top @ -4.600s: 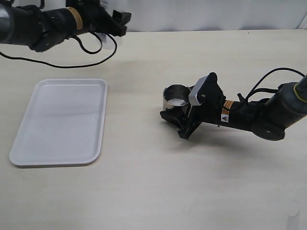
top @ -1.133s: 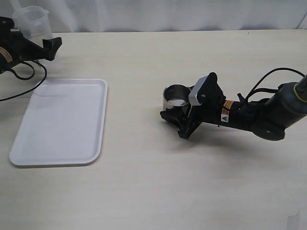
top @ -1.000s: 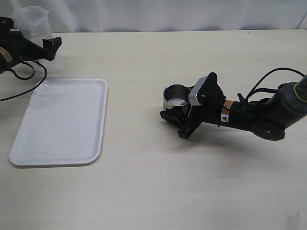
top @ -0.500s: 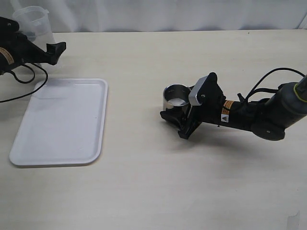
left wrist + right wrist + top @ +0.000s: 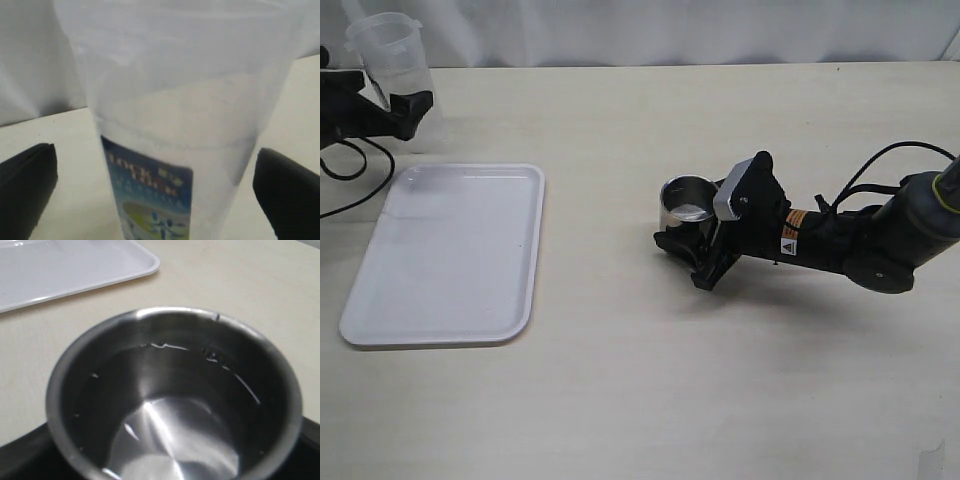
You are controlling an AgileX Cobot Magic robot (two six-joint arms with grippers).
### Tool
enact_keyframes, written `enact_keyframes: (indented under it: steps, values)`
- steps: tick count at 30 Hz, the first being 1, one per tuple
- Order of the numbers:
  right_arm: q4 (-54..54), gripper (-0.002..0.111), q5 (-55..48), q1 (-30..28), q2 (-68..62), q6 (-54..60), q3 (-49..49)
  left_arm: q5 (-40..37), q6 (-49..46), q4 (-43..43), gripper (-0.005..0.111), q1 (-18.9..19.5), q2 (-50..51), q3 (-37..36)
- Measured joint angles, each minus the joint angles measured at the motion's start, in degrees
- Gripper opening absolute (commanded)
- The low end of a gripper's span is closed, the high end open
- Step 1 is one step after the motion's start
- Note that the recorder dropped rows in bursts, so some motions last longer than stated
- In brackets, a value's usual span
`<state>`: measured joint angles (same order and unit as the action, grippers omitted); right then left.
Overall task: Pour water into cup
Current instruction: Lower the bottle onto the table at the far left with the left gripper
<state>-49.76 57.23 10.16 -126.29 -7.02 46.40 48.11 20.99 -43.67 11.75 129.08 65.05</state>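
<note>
Exterior view: a beige tabletop (image 5: 620, 400). Right of centre, the cup (image 5: 688, 203), a short brushed-steel cylinder, stands upright on it. Your right gripper (image 5: 688, 226) comes in from the right edge of the frame, lying low over the tabletop. Its jaws are clamped on the cup's sides, so the cup sits directly between them. A white tray (image 5: 450, 250) lies flat at the left of the frame, well apart from the cup. In the upper left corner a translucent plastic beaker (image 5: 388, 50) stands upright, near the tray's upper left corner.

Right wrist view: the cup fills the frame, seen from above with its mouth open to you. The water's edge shows as a broken line of glints well up the cup's inner wall. Black jaw parts touch the cup wall at the lower left and lower right corners. A corner of the tray shows at the upper left.

Left wrist view: your left gripper (image 5: 157, 195) has its jaws spread wide, one dark tip at each lower corner of the frame. The beaker stands between them with bare tabletop showing on either side, and neither tip touches it. A blue printed label (image 5: 150, 200) is on the beaker's wall. A faint curved line crosses the wall above the label, and you cannot tell whether it marks a liquid level.
</note>
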Motion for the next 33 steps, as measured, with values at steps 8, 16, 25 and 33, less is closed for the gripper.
enact_keyframes:
  steps: [8,16,25,33]
  values:
    - [0.0,0.004,0.0,0.0,0.0,0.0,0.0,3.9,-2.7,-0.5,0.105,0.9,-1.8,-5.3]
    - [0.0,0.004,0.0,0.0,0.0,0.0,0.0,3.9,-2.9,-0.5,0.105,0.9,-6.8,-9.5]
    - [0.9,0.004,-0.1,0.0,0.0,0.0,0.0,3.0,-2.9,-0.4,0.105,0.9,-14.2,-13.5]
    - [1.7,0.004,-0.3,0.0,0.0,0.0,0.0,0.2,-2.9,-0.1,0.105,0.9,-20.2,-16.3]
